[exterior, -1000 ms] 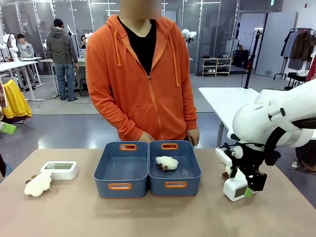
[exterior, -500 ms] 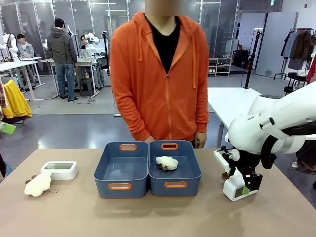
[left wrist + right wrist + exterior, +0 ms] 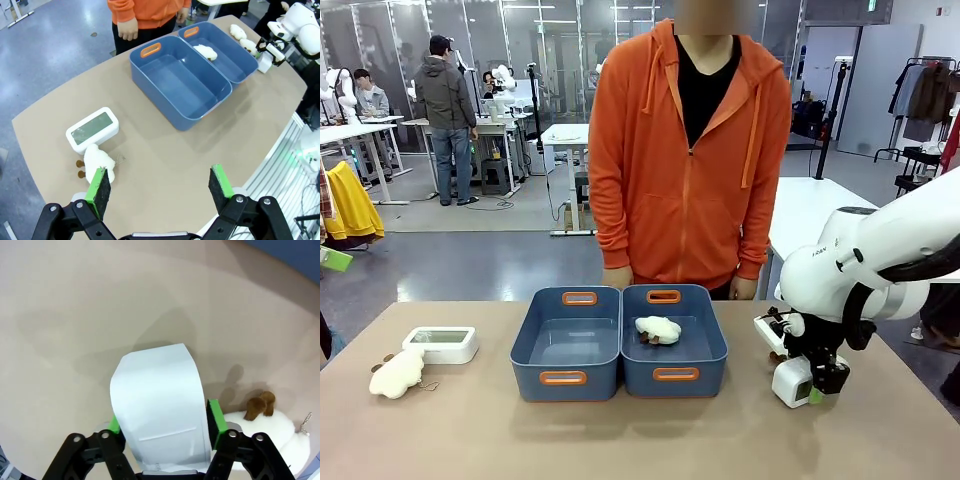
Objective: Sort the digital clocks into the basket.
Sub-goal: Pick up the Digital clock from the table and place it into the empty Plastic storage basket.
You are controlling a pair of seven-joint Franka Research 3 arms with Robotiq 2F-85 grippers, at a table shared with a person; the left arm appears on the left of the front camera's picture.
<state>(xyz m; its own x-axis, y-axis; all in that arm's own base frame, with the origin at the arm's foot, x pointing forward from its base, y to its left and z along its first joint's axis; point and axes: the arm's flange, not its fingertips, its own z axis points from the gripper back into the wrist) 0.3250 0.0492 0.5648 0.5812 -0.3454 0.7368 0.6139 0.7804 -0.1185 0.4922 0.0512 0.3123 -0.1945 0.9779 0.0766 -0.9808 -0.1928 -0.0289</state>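
left gripper [image 3: 159,184] high, fingers spread | right gripper [image 3: 164,422] low, fingers clamped

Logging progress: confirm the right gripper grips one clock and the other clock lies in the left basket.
Wrong on one count: the right gripper grips one clock, but the other clock lies on the table, left of the left basket, per the front view.

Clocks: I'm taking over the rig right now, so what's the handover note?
Right tool shut on a clock at the table's right end.
Left tool open, holding nothing.
Other clock lies at the left end, beside a plush.
Left basket is empty; right basket holds a second plush.
No clock is in a basket yet; both remain to be sorted.
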